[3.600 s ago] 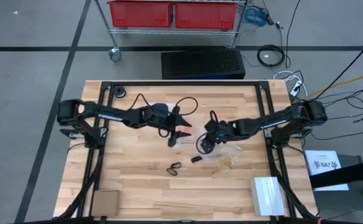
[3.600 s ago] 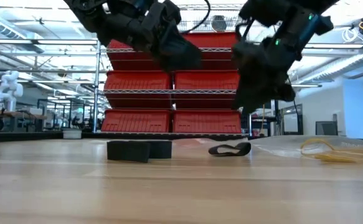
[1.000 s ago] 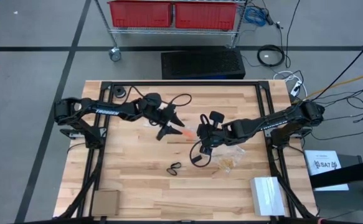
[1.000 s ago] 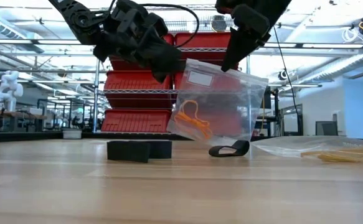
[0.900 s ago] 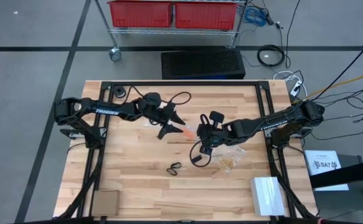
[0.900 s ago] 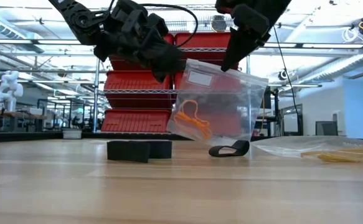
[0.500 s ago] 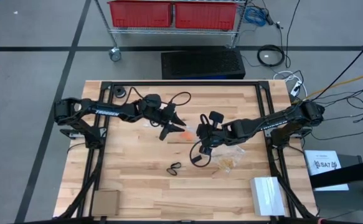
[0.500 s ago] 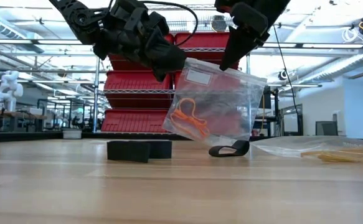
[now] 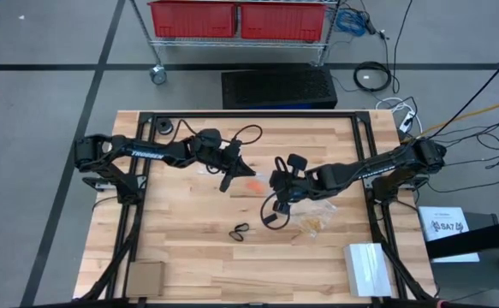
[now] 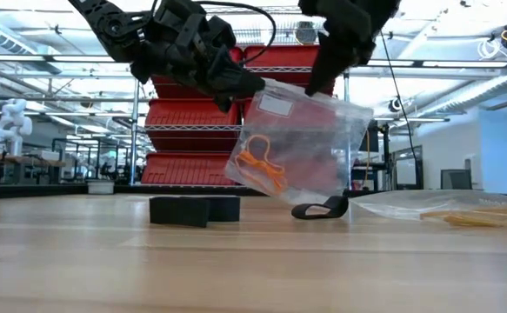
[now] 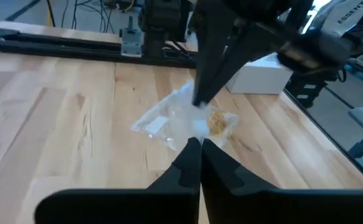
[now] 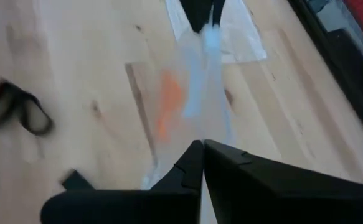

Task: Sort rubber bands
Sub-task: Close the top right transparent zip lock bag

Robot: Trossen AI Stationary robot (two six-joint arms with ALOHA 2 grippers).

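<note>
A clear zip bag (image 10: 303, 143) with orange-red rubber bands (image 10: 260, 165) inside hangs above the table's middle. My left gripper (image 9: 234, 174) and my right gripper (image 9: 274, 182) are each shut on its top edge. In the right wrist view the bag (image 12: 190, 93) stretches from my right fingers to the left gripper's tips. Black rubber bands (image 9: 240, 230) lie loose on the wood nearer the front edge. A second clear bag (image 9: 311, 224) holding pale tan bands lies flat to their right. My left gripper pinches the bag's top edge at its left corner (image 10: 255, 87) between its two fingers, slanting down from the table's left. The bag hangs below it, clear of the table. My right gripper pinches the top edge farther right (image 10: 316, 90), coming from above and the right. The bag hangs tilted, its lower right corner lowest.
A small black piece (image 9: 269, 218) lies by the tan-band bag. A white box (image 9: 367, 269) sits at the near right, a brown square (image 9: 145, 278) at the near left. A black cable (image 9: 251, 139) loops behind the left gripper. Bare wood spans the near middle.
My left gripper has shut on the bag's top edge, where its fingers stood open a second ago. The bag has tipped a little, its lower part with the orange-red bands swinging toward the table's left. My right gripper has kept its hold.
</note>
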